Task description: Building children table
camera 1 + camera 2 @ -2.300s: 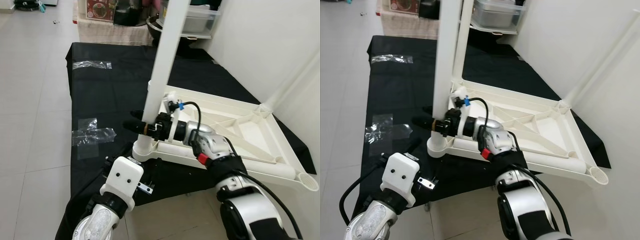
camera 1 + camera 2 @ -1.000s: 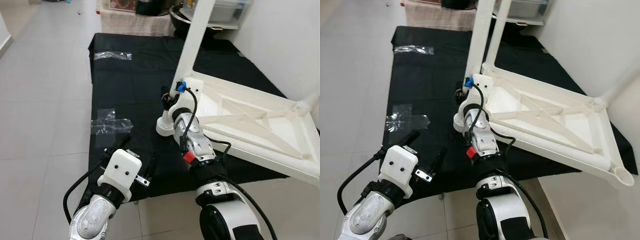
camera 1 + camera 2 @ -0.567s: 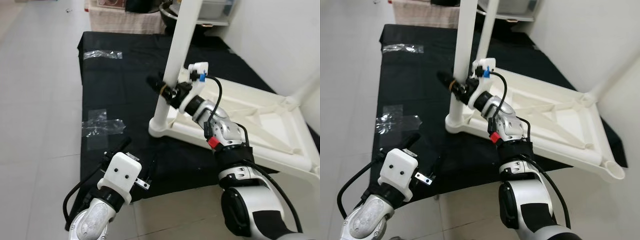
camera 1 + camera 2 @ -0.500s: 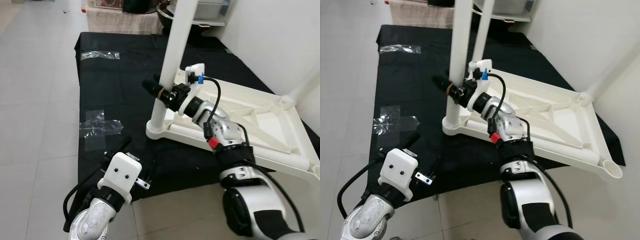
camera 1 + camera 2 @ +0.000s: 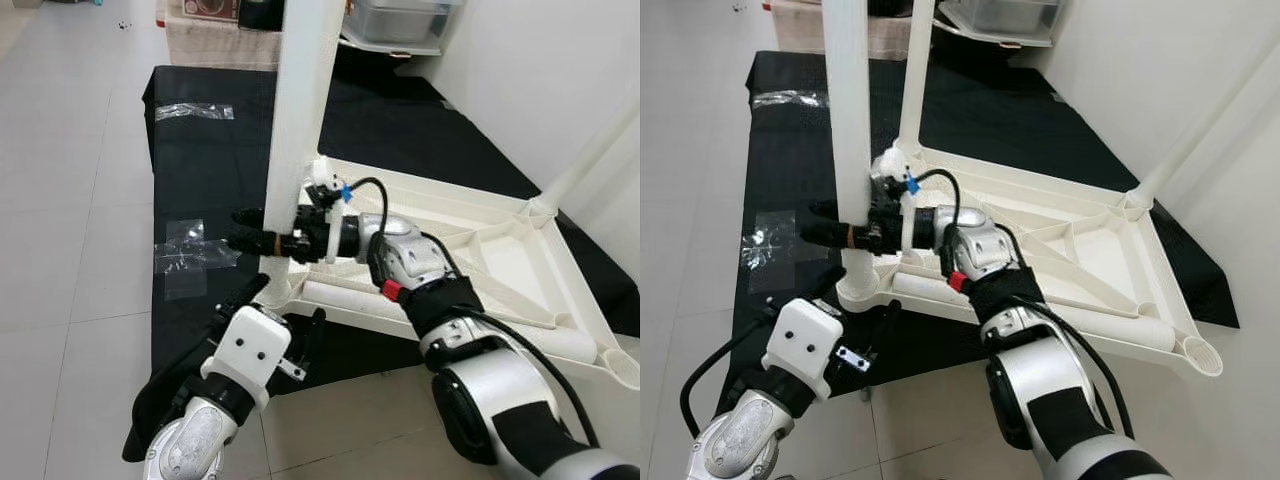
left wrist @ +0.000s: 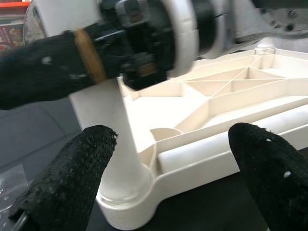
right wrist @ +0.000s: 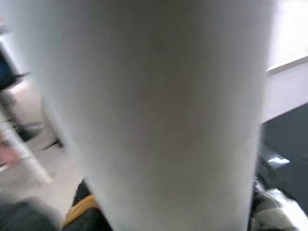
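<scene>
Nearest the camera, the left gripper (image 5: 283, 315) is held low over the near edge of the black mat (image 5: 200, 160), its two fingers spread wide with nothing between them. Just beyond its fingertips, the round foot socket at the near corner of the upturned white table top (image 5: 470, 260) is seen, framed between the two fingers (image 6: 72, 178) in the left wrist view.

Just past and above the left gripper, the right gripper (image 5: 262, 235) is clamped around the near table leg (image 5: 298, 110), which stands upright in that corner socket. One black finger is seen projecting past the leg on the robot's left; the leg is gripped low, a little above the socket. In the right wrist view the white leg (image 7: 159, 110) is seen pressed close against the camera.

Beside the right gripper, to the robot's left, crossed strips of clear tape lie flat on the mat. To the gripper's right the ribbed underside of the table top extends away, with a further leg (image 5: 590, 155) standing at its far right corner.

Well beyond the right gripper, another strip of clear tape (image 5: 195, 110) lies on the far part of the mat, and a clear storage box (image 5: 400, 20) sits past the mat's end.
</scene>
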`<state>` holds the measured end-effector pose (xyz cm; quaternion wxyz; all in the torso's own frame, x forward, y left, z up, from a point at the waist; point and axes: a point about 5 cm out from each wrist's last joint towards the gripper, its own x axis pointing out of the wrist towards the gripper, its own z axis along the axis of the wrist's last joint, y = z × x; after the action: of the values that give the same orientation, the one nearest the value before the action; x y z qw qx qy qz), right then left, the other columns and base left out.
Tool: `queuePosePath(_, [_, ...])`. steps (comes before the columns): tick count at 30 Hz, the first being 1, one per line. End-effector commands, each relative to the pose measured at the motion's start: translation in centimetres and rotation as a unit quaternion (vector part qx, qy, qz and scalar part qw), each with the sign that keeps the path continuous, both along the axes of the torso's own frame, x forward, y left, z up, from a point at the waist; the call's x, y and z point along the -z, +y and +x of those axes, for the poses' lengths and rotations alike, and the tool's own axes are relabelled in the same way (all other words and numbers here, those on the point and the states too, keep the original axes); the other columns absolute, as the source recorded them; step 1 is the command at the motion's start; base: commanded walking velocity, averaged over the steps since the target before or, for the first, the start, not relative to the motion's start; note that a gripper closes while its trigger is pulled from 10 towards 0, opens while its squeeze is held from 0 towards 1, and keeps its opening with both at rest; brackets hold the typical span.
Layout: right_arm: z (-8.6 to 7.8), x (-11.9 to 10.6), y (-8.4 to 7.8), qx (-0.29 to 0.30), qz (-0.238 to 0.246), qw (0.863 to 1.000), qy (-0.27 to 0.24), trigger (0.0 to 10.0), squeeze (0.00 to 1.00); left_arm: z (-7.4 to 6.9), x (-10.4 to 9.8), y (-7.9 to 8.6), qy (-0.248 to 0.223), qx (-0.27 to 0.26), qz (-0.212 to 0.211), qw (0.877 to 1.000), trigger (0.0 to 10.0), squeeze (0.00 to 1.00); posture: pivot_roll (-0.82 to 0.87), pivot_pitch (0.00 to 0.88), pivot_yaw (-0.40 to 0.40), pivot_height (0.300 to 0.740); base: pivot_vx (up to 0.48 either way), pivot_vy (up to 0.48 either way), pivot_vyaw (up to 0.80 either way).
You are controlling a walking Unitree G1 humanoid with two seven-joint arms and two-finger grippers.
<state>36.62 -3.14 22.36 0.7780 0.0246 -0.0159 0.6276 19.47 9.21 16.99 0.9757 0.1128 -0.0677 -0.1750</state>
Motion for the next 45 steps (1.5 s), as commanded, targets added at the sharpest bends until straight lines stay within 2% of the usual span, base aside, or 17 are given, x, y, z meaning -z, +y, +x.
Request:
queuePosePath(1, [0.9, -0.6, -0.2, 0.064, 0.009, 0.998, -0.001, 0.0, 0.00, -0.2, 0.4, -0.3, 0.006, 0.007, 0.003, 1.000, 10.0, 0.00, 0.15, 0.061, -0.183, 0.740, 0.000, 0.000, 0.00])
queuePosePath(4, [2.4, -0.3, -1.4, 0.237, 0.033, 0.971, 0.026, 0.0, 0.00, -0.2, 0.4, -0.4, 0.008, 0.006, -0.002, 1.000, 10.0, 0.00, 0.14, 0.062, -0.179, 0.740, 0.000, 0.000, 0.00])
queuePosePath(7, [2.7, 0.0, -1.8, 0.287, 0.041, 0.956, 0.041, 0.0, 0.00, -0.2, 0.4, -0.4, 0.008, 0.006, -0.002, 1.000, 10.0, 0.00, 0.14, 0.062, -0.179, 0.740, 0.000, 0.000, 0.00])
queuePosePath(8, [3.2, 1.3, -3.3, 0.452, 0.044, 0.889, 0.064, 0.0, 0.00, -0.2, 0.4, -0.4, 0.007, 0.006, -0.001, 1.000, 10.0, 0.00, 0.14, 0.063, -0.176, 0.740, 0.000, 0.000, 0.00])
queuePosePath(9, [3.2, 1.3, -3.3, 0.452, 0.044, 0.889, 0.064, 0.0, 0.00, -0.2, 0.4, -0.4, 0.007, 0.006, -0.001, 1.000, 10.0, 0.00, 0.14, 0.063, -0.176, 0.740, 0.000, 0.000, 0.00])
queuePosePath(12, [2.2, 3.1, -4.7, 0.596, 0.057, 0.796, 0.092, 0.0, 0.00, -0.2, 0.4, -0.4, 0.008, 0.007, 0.000, 1.000, 10.0, 0.00, 0.14, 0.060, -0.176, 0.740, 0.000, 0.000, 0.00])
queuePosePath(13, [2.2, 3.1, -4.7, 0.596, 0.057, 0.796, 0.092, 0.0, 0.00, -0.2, 0.4, -0.4, 0.008, 0.007, 0.000, 1.000, 10.0, 0.00, 0.14, 0.060, -0.176, 0.740, 0.000, 0.000, 0.00])
queuePosePath(15, [1.0, 3.9, -4.5, 0.640, 0.069, 0.758, 0.104, 0.0, 0.00, -0.3, 0.5, -0.4, 0.008, 0.007, 0.000, 1.000, 10.0, 0.00, 0.14, 0.059, -0.174, 0.740, 0.000, 0.000, 0.00])
queuePosePath(18, [0.0, 4.5, -3.0, 0.660, 0.075, 0.737, 0.125, 0.0, 0.00, -0.2, 0.5, -0.4, 0.008, 0.008, 0.001, 1.000, 10.0, 0.00, 0.15, 0.058, -0.176, 0.740, 0.000, 0.000, 0.00])
queuePosePath(23, [-0.5, 4.2, -1.1, 0.636, 0.108, 0.749, 0.148, 0.0, 0.00, -0.2, 0.4, -0.5, 0.007, 0.008, 0.001, 1.000, 10.0, 0.00, 0.15, 0.056, -0.181, 0.740, 0.000, 0.000, 0.00])
queuePosePath(24, [-0.5, 3.9, -0.7, 0.621, 0.117, 0.760, 0.150, 10.0, 0.00, -0.2, 0.4, -0.5, 0.007, 0.008, 0.002, 1.000, 10.0, 0.00, 0.15, 0.055, -0.180, 0.740, 0.000, 0.000, 0.00])
queuePosePath(25, [-0.6, 3.4, -0.4, 0.611, 0.123, 0.769, 0.140, 10.0, 1.00, -0.2, 0.4, -0.4, 0.007, 0.007, 0.001, 1.000, 10.0, 0.00, 0.15, 0.056, -0.181, 0.740, 0.000, 0.000, 0.00])
queuePosePath(31, [-0.6, 2.6, -0.6, 0.598, 0.132, 0.780, 0.128, 10.0, 1.00, -0.2, 0.5, -0.4, 0.007, 0.007, 0.002, 1.000, 10.0, 0.00, 0.14, 0.054, -0.178, 0.740, 0.000, 0.000, 0.00])
queuePosePath(32, [-0.4, 2.3, -0.9, 0.587, 0.136, 0.789, 0.121, 10.0, 0.00, -0.2, 0.5, -0.5, 0.008, 0.008, 0.002, 1.000, 10.0, 0.00, 0.14, 0.054, -0.181, 0.740, 0.000, 0.000, 0.00])
queuePosePath(36, [0.4, 1.4, -2.2, 0.490, 0.148, 0.857, 0.062, 10.0, 0.00, -0.2, 0.5, -0.4, 0.008, 0.007, 0.003, 1.000, 10.0, 0.00, 0.14, 0.050, -0.177, 0.740, 0.000, 0.000, 0.00])
queuePosePath(41, [1.0, 0.6, -3.3, 0.419, 0.145, 0.896, 0.031, 10.0, 0.00, -0.1, 0.5, -0.4, 0.007, 0.007, 0.003, 1.000, 10.0, 0.00, 0.14, 0.050, -0.177, 0.740, 0.000, 0.000, 0.00])
queuePosePath(45, [1.2, 0.5, -3.0, 0.295, 0.114, 0.948, 0.044, 10.0, 0.00, -0.1, 0.5, -0.4, 0.007, 0.008, 0.004, 1.000, 10.0, 0.00, 0.14, 0.056, -0.176, 0.740, 0.000, 0.000, 0.00])
